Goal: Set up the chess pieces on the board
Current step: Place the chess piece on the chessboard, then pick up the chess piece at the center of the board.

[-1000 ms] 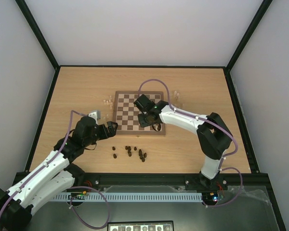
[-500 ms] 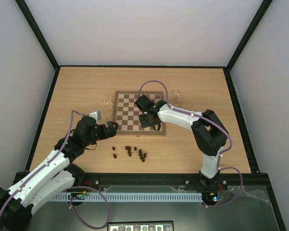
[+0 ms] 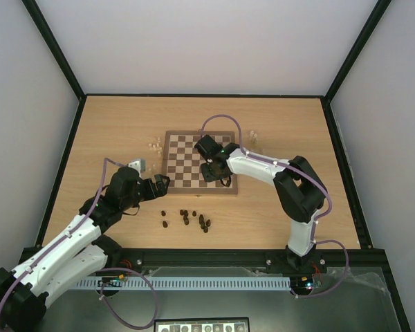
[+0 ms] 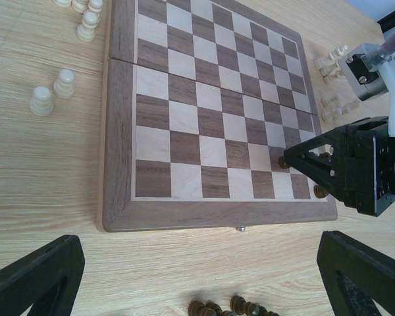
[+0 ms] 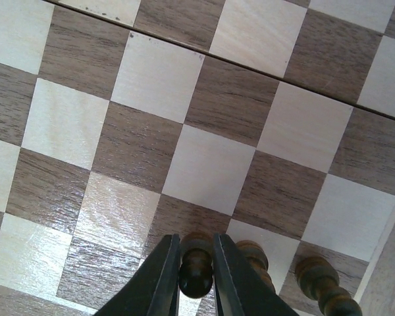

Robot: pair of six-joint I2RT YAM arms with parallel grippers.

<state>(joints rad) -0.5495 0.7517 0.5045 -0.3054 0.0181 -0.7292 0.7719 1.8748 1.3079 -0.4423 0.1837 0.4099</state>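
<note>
Tabletop (image 3: 124, 124) is bearing the board (image 3: 187, 155); right gripper (image 5: 196, 253) is clamping a dark piece (image 5: 196, 282) upright to seat it beside two neighbours (image 5: 253, 260), left gripper (image 4: 199, 263) gaping empty.

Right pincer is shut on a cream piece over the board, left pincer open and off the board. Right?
Not quite. The piece in the right pincer is dark brown, not cream, as the right wrist view shows. The rest holds: the right pincer is shut on that piece over the board, and the left pincer is open and off the board.
</note>
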